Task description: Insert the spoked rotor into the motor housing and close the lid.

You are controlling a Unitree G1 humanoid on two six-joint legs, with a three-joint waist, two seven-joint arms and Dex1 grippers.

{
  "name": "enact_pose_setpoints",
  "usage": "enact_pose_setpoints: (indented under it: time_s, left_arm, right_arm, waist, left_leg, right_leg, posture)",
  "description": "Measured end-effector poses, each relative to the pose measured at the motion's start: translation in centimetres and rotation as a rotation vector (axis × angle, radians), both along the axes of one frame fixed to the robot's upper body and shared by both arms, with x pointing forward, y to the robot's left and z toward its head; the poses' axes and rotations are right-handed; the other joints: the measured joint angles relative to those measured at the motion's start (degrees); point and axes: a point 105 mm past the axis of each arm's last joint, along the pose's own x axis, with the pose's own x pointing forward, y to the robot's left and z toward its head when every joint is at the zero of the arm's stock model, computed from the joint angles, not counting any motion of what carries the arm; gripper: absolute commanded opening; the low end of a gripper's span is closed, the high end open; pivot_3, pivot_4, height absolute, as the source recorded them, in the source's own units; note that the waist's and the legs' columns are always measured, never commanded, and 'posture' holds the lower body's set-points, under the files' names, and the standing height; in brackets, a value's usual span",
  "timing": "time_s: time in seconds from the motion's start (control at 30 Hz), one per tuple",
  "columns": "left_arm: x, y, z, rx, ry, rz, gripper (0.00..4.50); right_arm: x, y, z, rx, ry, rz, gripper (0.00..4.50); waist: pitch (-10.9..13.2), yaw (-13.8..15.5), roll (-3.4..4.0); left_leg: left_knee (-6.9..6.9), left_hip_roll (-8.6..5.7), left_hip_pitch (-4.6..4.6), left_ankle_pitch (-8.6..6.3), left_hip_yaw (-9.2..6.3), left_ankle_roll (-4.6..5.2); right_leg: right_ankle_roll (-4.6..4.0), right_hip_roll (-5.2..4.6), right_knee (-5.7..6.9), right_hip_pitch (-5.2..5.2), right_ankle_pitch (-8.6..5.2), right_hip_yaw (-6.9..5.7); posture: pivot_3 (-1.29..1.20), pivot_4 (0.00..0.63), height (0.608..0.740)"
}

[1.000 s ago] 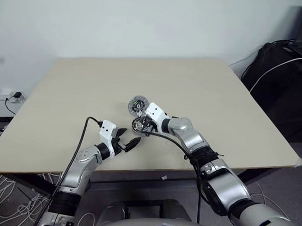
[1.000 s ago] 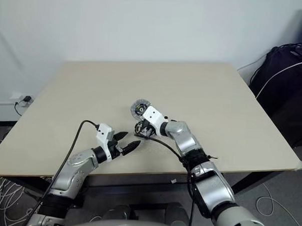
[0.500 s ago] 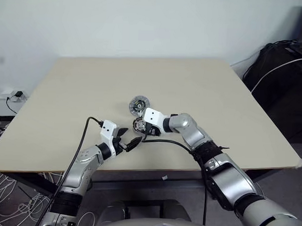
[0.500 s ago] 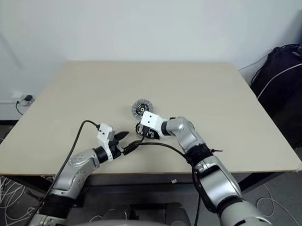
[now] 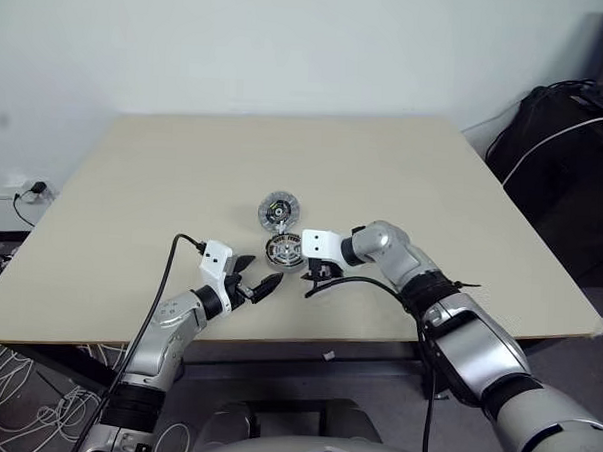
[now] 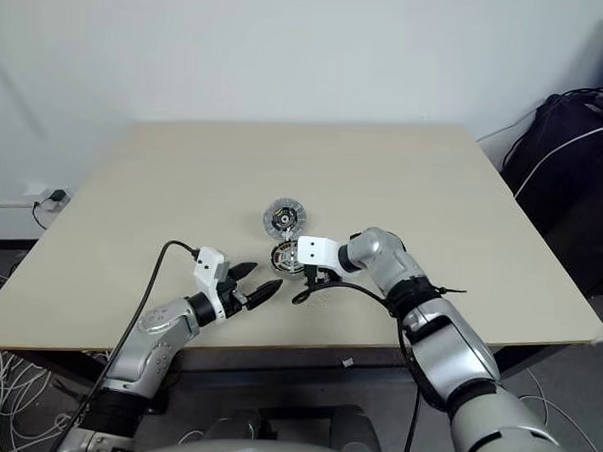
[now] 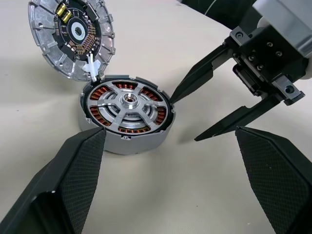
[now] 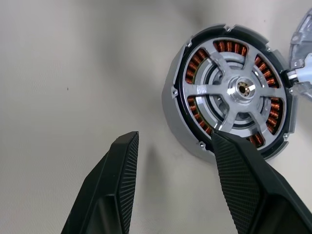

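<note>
- The spoked rotor (image 7: 127, 107) sits seated inside the motor housing (image 7: 117, 138), pale spokes over copper windings; insertion looks done.
- The lid (image 7: 73, 36) lies open, touching the housing at its twelve o'clock, near the desk (image 5: 133, 179) centre; closing remains.
- The right gripper (image 7: 197, 113) hovers at three o'clock, fingers parted, empty; the left gripper (image 5: 257, 280) waits at seven o'clock, fingers wide, empty.

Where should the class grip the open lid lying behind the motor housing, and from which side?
Grip the lid across its ribbed rim, approaching from its far free edge: it lies tilted against the motor housing, joined by white wires at the near edge.
</note>
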Motion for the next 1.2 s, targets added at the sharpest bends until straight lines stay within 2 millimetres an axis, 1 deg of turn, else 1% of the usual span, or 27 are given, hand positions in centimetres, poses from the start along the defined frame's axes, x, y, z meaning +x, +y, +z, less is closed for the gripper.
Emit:
enact_pose_setpoints:
  time_s: [0.17, 0.43, 0.67, 0.87, 1.2]
  left_arm:
    - [-0.1, 0.1, -0.3, -0.001, 0.006, 0.007, 4.5]
    - [-0.1, 0.0, -0.2, -0.004, 0.006, 0.022, 4.5]
    - [-0.1, -0.3, 0.7, -0.004, 0.002, 0.023, 4.5]
    - [-0.1, -0.2, 0.7, -0.003, 0.007, 0.03, 4.5]
    - [-0.3, -0.1, 0.5, -0.005, 0.007, 0.034, 4.5]
  right_arm:
    - [-0.1, 0.7, -0.4, -0.003, 0.01, 0.02, 2.57]
    - [0.2, 1.8, 0.0, -0.003, -0.011, 0.051, 2.57]
    - [0.1, 1.6, -0.3, -0.058, -0.005, 0.096, 2.57]
    - [0.2, 1.3, -0.5, -0.089, -0.003, 0.11, 2.57]
    - [0.4, 1.4, -0.5, -0.112, -0.01, 0.117, 2.57]
  waist:
    - [0.0, 0.03, 0.0]
    - [0.0, 0.01, 0.0]
    - [0.0, -0.1, 0.0]
    - [0.0, -0.33, 0.0]
    - [0.0, -0.45, 0.0]
  left_leg:
    - [0.0, 0.0, 0.0, 0.0, -0.01, 0.0]
    - [0.0, -0.01, 0.01, 0.0, -0.02, 0.0]
    - [0.0, -0.01, 0.02, 0.0, -0.02, -0.01]
    - [0.0, -0.01, 0.02, 0.01, -0.03, -0.02]
    - [0.0, -0.02, 0.03, 0.01, -0.04, -0.02]
  right_leg:
    - [-0.01, 0.0, 0.0, 0.0, 0.0, 0.0]
    - [-0.01, 0.0, 0.02, -0.03, 0.0, 0.0]
    - [-0.01, 0.0, 0.03, -0.01, 0.0, 0.0]
    - [-0.01, 0.0, 0.03, -0.01, 0.0, 0.0]
    - [-0.01, 0.0, 0.04, -0.01, 0.01, 0.0]
  posture:
    - [0.0, 0.0, 0.74]
    - [0.0, 0.0, 0.74]
    - [0.0, 0.0, 0.74]
    - [0.0, 0.0, 0.74]
    - [0.0, 0.0, 0.74]
